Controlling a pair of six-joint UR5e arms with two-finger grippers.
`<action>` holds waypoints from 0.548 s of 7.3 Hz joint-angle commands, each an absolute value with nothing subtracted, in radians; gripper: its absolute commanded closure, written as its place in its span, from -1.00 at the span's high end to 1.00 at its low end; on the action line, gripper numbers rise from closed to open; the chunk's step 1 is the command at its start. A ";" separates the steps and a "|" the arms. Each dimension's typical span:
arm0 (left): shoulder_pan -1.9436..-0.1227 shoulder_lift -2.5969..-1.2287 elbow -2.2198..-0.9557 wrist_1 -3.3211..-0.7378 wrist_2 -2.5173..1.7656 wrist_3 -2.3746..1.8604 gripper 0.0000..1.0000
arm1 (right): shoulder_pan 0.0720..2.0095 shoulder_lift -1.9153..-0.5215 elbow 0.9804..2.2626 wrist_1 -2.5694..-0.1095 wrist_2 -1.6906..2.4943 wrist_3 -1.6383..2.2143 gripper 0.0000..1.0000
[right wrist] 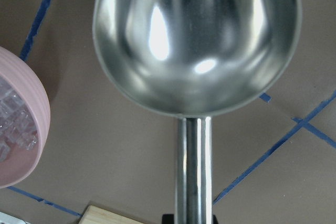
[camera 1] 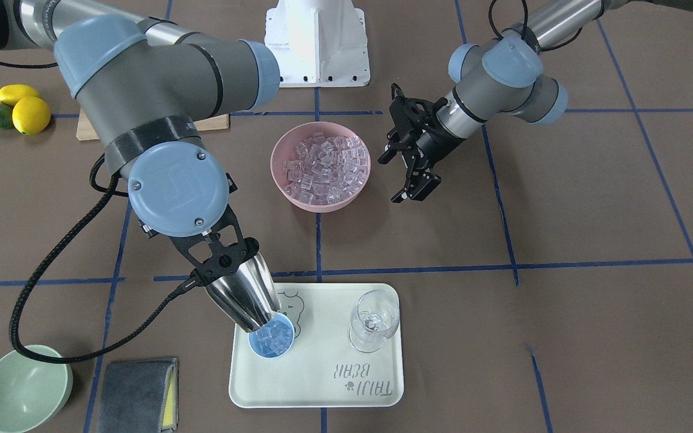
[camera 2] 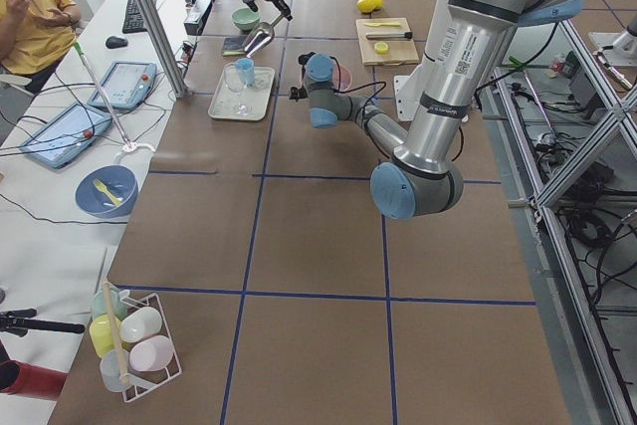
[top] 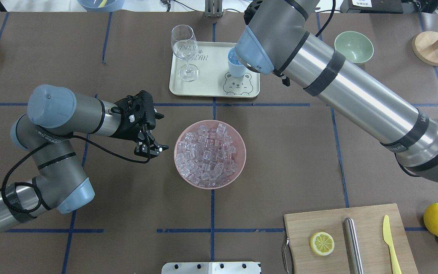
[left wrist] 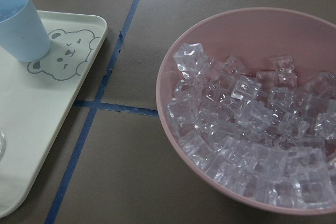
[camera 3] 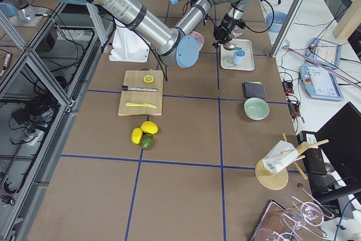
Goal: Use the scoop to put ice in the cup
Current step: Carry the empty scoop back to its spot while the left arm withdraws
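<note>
Ice (camera 1: 272, 337) sits in the cup (camera 1: 257, 350), directly under the mouth of the tilted scoop (camera 1: 243, 293). The right gripper (camera 1: 221, 258) is clamped on it; the left gripper (camera 1: 396, 177) hangs spread and empty.

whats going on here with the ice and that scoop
The right tool holds the shiny steel scoop tipped over the small light-blue plastic cup on the cream tray; clear ice cubes lie in the cup. The left tool hangs open beside the pink bowl of ice, touching nothing.
</note>
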State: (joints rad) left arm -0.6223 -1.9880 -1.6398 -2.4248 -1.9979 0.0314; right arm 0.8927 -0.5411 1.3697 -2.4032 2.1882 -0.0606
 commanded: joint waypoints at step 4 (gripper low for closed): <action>-0.676 -1.977 -1.640 -2.421 -2.057 0.040 1.00 | 0.913 -0.995 1.926 -2.271 2.189 0.152 -1.00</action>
